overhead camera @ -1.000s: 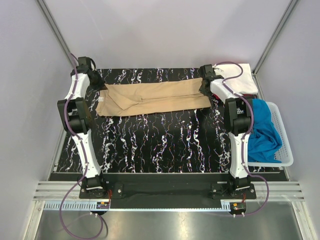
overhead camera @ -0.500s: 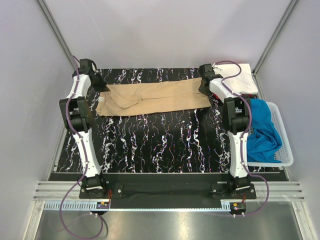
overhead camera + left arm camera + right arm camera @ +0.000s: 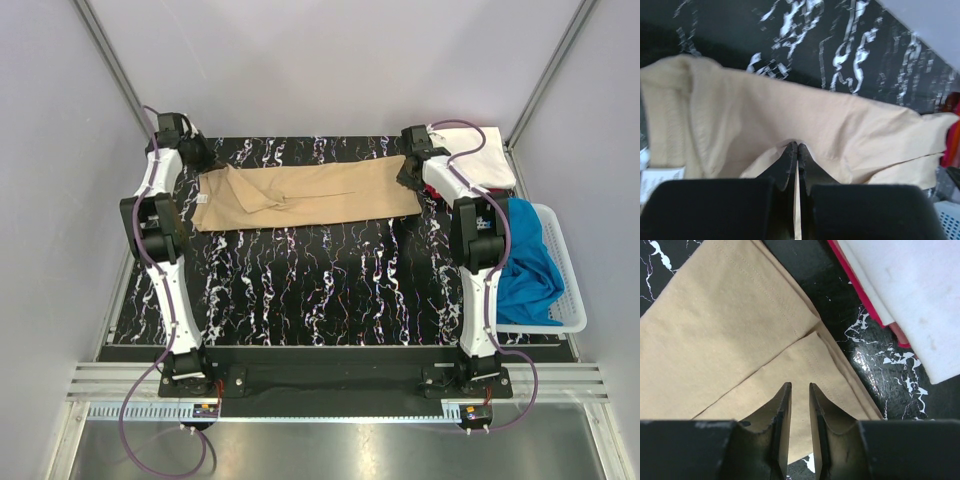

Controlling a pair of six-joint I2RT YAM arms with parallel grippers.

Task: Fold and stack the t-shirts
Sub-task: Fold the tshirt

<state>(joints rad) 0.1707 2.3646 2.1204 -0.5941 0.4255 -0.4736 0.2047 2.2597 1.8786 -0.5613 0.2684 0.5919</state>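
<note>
Nearest, blue t-shirt (image 3: 530, 265) heaped in white mesh basket (image 3: 572, 300). Farther, tan t-shirt (image 3: 310, 195) lies folded lengthwise across table (image 3: 330, 290); left gripper (image 3: 794, 146) clamped on its left end, right gripper (image 3: 796, 387) over right end, jaws narrowly apart, holding nothing. Farthest, white t-shirt (image 3: 910, 295) atop red t-shirt (image 3: 896, 334).

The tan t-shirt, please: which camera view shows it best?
Top external: the whole tan t-shirt lies folded lengthwise there. The left wrist view shows it foreshortened and cropped; the right wrist view shows only one end's layered edges.
</note>
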